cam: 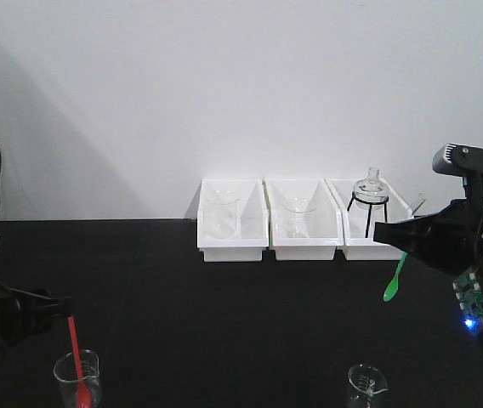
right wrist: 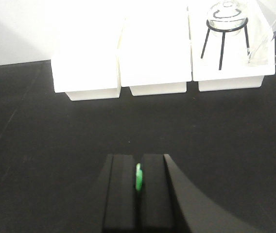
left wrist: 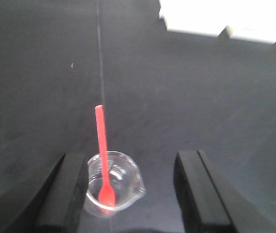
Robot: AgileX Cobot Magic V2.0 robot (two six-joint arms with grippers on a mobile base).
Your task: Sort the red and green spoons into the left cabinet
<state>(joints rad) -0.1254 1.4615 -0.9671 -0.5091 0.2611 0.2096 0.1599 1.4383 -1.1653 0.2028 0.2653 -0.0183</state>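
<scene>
The right gripper [right wrist: 138, 160] has its fingers pressed together on the green spoon [cam: 394, 279], pinching the handle's top. The spoon hangs below them, long axis nearly upright, bowl down, clear of the black table [cam: 224, 323]. Ahead of those fingers is open tabletop, then three white bins [right wrist: 157, 88]. The left gripper [left wrist: 132, 158] has its fingers spread, touching nothing. Between them a glass beaker [left wrist: 128, 182] holds the red spoon [left wrist: 101, 141], bowl down, handle rising past the fingertips.

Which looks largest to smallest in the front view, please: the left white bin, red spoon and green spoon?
Largest first: left white bin; red spoon; green spoon, partly hidden by the right fingers.
</scene>
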